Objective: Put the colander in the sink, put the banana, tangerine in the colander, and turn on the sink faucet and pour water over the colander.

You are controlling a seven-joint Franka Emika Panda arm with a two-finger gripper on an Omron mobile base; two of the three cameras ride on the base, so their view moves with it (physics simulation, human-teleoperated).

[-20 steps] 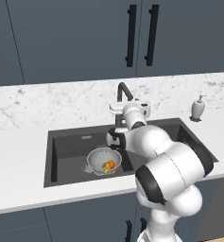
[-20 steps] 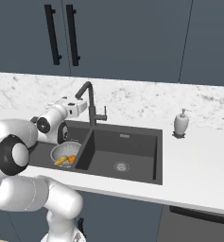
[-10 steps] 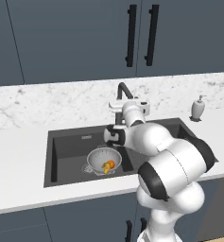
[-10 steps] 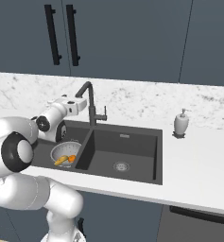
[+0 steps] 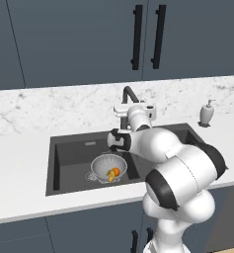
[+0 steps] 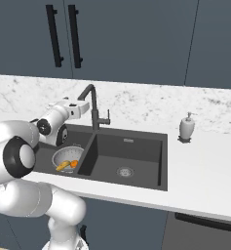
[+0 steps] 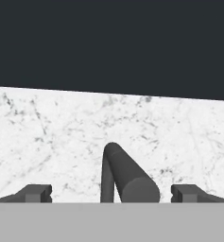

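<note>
With its jaws spread wide and pinching nothing, the gripper (image 7: 111, 193) sits right up at the sink faucet (image 7: 125, 177), whose dark spout rises between the two fingertips (image 7: 37, 193) against the marble backsplash (image 7: 52, 137). Down below, the colander (image 5: 108, 167) rests in the left basin of the sink (image 5: 69, 153), holding both the banana (image 5: 110, 175) and the tangerine (image 5: 116, 171). Off right, a soap dispenser (image 6: 186, 128) stands on the counter (image 6: 209, 171).

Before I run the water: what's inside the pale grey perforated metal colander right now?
The pale grey perforated metal colander sits in the dark charcoal sink's left basin, holding the yellow banana and the round orange tangerine. The fruit covers only part of the bottom of the bowl.
</note>
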